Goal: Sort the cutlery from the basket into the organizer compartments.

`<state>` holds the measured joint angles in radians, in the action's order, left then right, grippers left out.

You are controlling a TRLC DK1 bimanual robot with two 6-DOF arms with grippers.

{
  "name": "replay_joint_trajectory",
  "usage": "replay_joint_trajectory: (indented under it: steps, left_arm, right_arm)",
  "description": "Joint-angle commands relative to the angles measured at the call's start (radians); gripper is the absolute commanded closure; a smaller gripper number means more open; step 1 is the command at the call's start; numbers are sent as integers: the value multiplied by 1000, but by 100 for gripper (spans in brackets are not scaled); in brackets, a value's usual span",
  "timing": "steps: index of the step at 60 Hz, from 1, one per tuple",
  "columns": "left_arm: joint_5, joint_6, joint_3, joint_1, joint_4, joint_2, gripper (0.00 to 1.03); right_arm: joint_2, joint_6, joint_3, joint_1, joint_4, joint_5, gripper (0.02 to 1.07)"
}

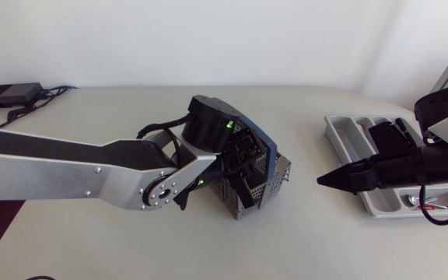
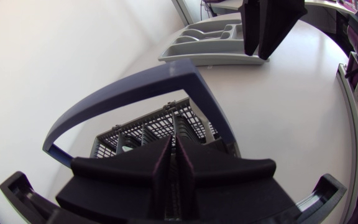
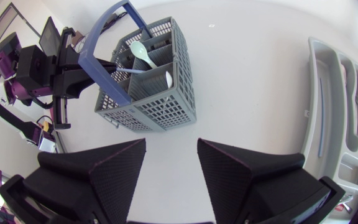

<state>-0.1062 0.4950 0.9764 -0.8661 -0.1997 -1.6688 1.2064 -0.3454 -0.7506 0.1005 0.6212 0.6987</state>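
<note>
The cutlery I can see includes two pale spoons, one (image 3: 143, 51) leaning across a compartment of the basket (image 3: 160, 106) and a second spoon (image 3: 168, 78) just beside it, bowls up. I judge the step in hand to be the pick from the basket, with most of the sorting not yet done.

My left gripper (image 2: 173, 165) hangs over the basket under its blue handle (image 2: 129, 87), fingers pressed together. I cannot make out anything between them. If they hold nothing, the next move calls for spreading them, lining up on one spoon's stem clear of the handle and dividers, then pinching and lifting straight up.

The basket stands near the middle of the table (image 1: 131, 241). The organizer (image 1: 341, 132) lies well apart from it on my right. One of its long compartments shows a thin blue piece from the right wrist, and one end slot holds something too small to name.

My right gripper (image 3: 171, 144) hovers between basket and organizer, fingers spread and holding nothing.
</note>
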Motion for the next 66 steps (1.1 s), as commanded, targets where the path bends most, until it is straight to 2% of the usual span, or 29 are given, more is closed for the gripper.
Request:
replay_joint_trajectory:
  steps: [1, 24, 32, 37, 48, 52, 57, 61, 66]
  left_arm:
    - [2, 8, -18, 3, -7, 30, 100]
    - [-4, -3, -127, 7, 6, 244, 100]
    - [-24, -3, -162, -11, 45, 343, 100]
    - [-27, -3, -176, -21, 91, 422, 100]
    - [-39, -33, -133, -57, 263, 600, 100]
    - [-38, -53, -93, -65, 332, 636, 100]
    - [-35, -75, -48, -79, 401, 673, 100]
    - [-3, -102, -15, -77, 448, 679, 100]
    - [57, -139, 11, -56, 479, 672, 100]
  right_arm:
    - [1, -20, 34, 7, -6, 5, 46]
    - [-28, -4, 39, -13, 5, 5, 46]
    - [-62, 11, 37, -28, 9, 5, 46]
    - [-97, 13, 40, -51, 9, 5, 46]
    - [-208, 51, 34, -104, -6, -16, 45]
    - [-243, 36, 31, -119, -28, -39, 42]
    - [-284, -1, 25, -176, -32, -119, 36]
    - [-320, -9, 19, -239, -32, -163, 33]
    - [-361, -18, 17, -283, -37, -163, 32]
